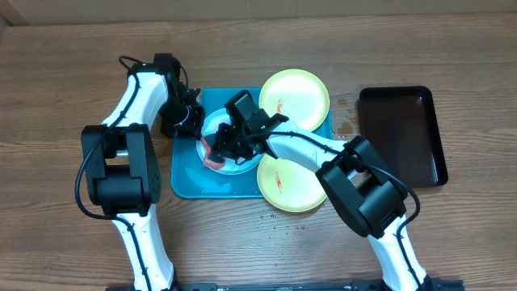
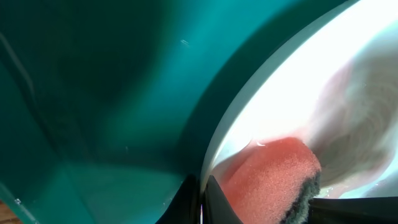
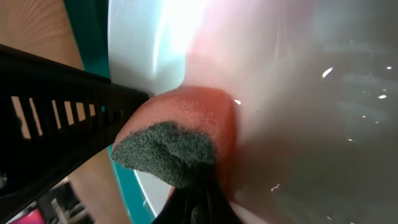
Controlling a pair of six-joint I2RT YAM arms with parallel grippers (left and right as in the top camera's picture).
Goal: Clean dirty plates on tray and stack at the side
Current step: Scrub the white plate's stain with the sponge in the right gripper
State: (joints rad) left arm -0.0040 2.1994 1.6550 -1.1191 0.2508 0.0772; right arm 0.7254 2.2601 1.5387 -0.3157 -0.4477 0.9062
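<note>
The small whitish-blue plate [image 1: 229, 165] lies in the turquoise tray [image 1: 187, 183]. My left gripper [image 1: 191, 123] is shut on the plate's left rim; in the left wrist view the rim [image 2: 236, 124] runs between the jaws [image 2: 203, 202] over the tray [image 2: 93, 93]. My right gripper [image 1: 233, 139] is shut on a red-orange sponge [image 1: 212, 155] with a dark scouring side and presses it on the plate. The right wrist view shows the sponge [image 3: 186, 118], the plate [image 3: 298, 93] and the jaws [image 3: 199, 202]. Two yellow-green plates, each with a red smear, lie at the tray's right: one far [image 1: 293, 97], one near [image 1: 291, 184].
A glossy black tray [image 1: 401, 133] stands on the wooden table at the right. Water drops lie on the table between it and the turquoise tray. The left arm's black finger [image 3: 56, 118] shows beside the sponge in the right wrist view.
</note>
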